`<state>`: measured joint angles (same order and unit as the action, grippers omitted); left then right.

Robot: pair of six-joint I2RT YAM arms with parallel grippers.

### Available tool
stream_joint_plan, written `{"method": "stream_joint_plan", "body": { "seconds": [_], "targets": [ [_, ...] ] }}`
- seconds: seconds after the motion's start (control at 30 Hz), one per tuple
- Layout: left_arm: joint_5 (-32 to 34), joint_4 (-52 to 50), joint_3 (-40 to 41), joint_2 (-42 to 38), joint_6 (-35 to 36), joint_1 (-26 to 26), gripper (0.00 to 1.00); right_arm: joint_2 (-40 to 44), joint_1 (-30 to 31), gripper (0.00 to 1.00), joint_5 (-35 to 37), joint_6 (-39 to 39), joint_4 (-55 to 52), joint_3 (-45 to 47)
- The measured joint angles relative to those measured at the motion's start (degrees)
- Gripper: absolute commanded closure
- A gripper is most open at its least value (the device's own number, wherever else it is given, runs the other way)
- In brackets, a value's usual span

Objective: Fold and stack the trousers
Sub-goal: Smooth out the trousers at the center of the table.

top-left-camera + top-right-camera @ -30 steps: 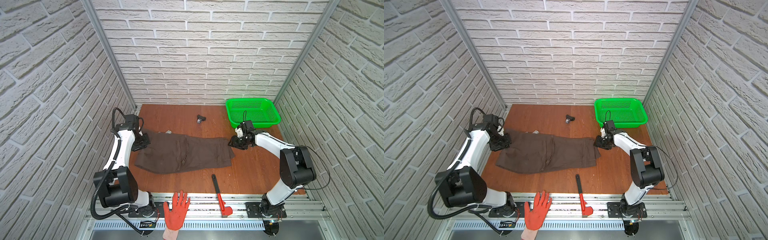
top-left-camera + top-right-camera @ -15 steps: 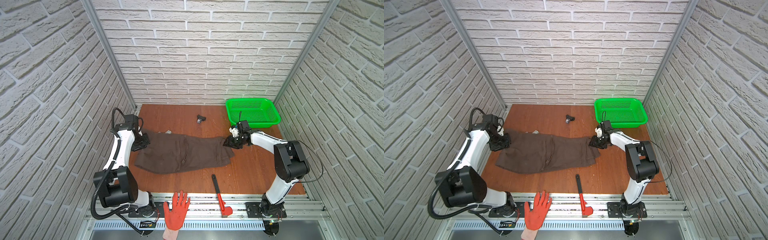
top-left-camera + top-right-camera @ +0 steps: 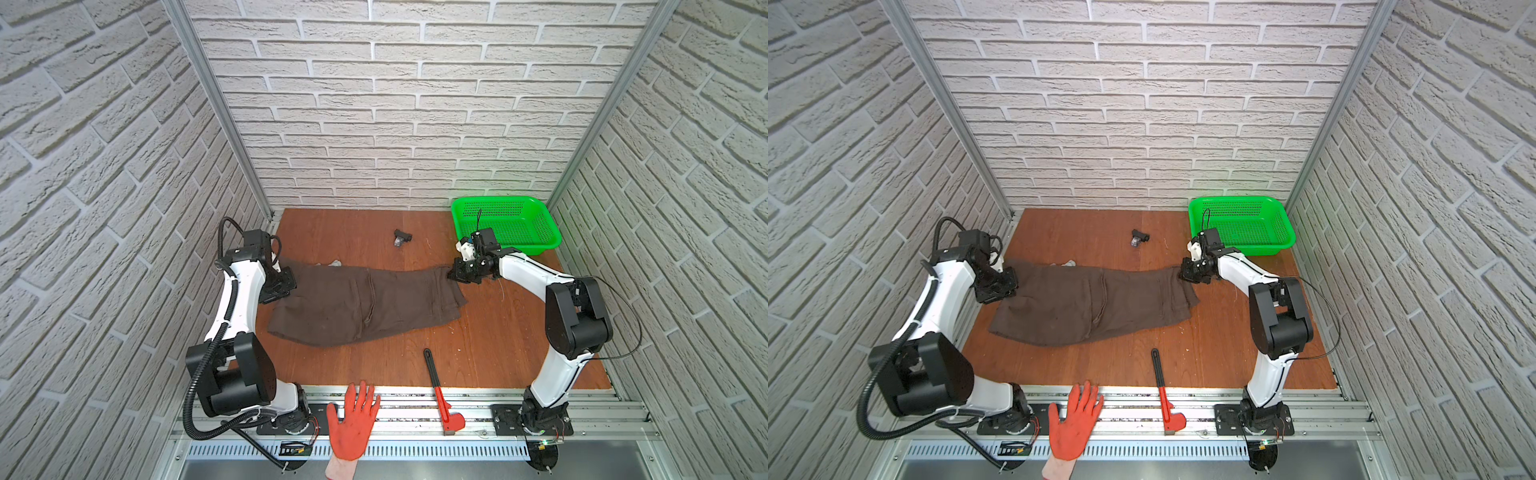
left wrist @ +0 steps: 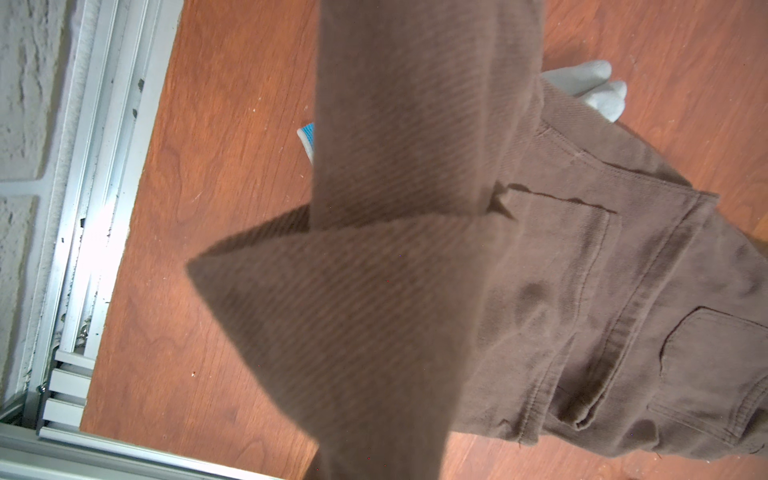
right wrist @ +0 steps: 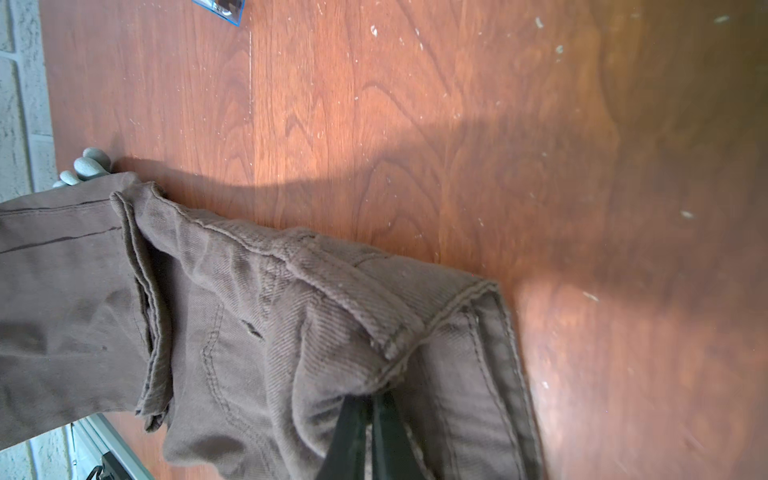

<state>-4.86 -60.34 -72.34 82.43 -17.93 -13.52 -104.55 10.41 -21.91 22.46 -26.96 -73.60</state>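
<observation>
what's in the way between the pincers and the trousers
Nothing visible. The right pincer is shut on a corner of the trousers, and the left pincer holds their opposite end. A grey glove lies partly under the cloth's far edge, not between it and either pincer.

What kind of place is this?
Likely a robot test cell, not a home: brick-look wall panels, aluminium corner posts, and two arms bolted to a metal rail at a wooden table.
</observation>
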Motion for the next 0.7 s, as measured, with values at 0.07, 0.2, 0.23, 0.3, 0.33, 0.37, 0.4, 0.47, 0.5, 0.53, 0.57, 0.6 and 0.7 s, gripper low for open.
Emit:
{"method": "stream_joint_plan", "body": {
  "seconds": [0.07,0.2,0.23,0.3,0.33,0.37,0.4,0.47,0.5,0.53,0.57,0.6,0.7],
  "targets": [
    [-0.1,0.0,0.0,0.0,0.2,-0.1,1.00,0.0,0.2,0.94,1.1,-0.2,-1.2,-2.1],
    [-0.4,-0.1,0.0,0.0,0.3,-0.3,1.00,-1.0,0.5,0.74,3.4,-0.1,-2.6,-5.2],
    [-0.4,-0.2,0.0,-0.1,0.3,-0.3,1.00,-1.5,0.5,0.64,4.3,-0.2,-2.7,-5.5],
    [-0.4,-0.2,0.0,-0.2,0.3,-0.3,1.00,-2.8,0.5,0.50,6.0,-0.3,-3.1,-5.7],
    [-0.4,-0.2,0.0,-0.3,0.4,-0.3,1.00,-3.1,0.5,0.47,7.0,-0.4,-3.3,-5.6],
    [-0.4,-0.2,0.0,-0.4,0.4,-0.3,1.00,-3.2,0.5,0.44,8.0,-0.5,-3.8,-5.3],
    [-0.4,-0.2,0.0,-0.5,0.4,-0.3,1.00,-3.2,0.4,0.43,9.0,-0.6,-4.4,-5.0],
    [-0.5,-0.2,0.0,-0.6,0.4,-0.3,1.00,-2.8,0.3,0.41,10.6,-1.2,-5.1,-4.7],
    [-0.5,-0.2,0.0,-0.7,0.4,-0.3,1.00,-2.2,0.3,0.39,11.1,-1.5,-5.4,-4.3],
    [-0.5,-0.2,0.0,-0.7,0.4,-0.3,1.00,-1.6,0.3,0.39,11.3,-1.9,-5.4,-3.8],
    [-0.5,-0.2,0.0,-0.7,0.4,-0.3,1.00,-0.5,0.3,0.38,11.3,-2.3,-5.4,-3.0],
    [-0.5,-0.2,0.0,-0.7,0.4,-0.3,1.00,0.5,0.3,0.38,11.2,-2.8,-5.4,-2.2],
    [-0.6,-0.2,0.0,-0.7,0.4,-0.3,1.00,2.7,0.3,0.37,9.9,-4.3,-5.0,-0.3]
  ]
}}
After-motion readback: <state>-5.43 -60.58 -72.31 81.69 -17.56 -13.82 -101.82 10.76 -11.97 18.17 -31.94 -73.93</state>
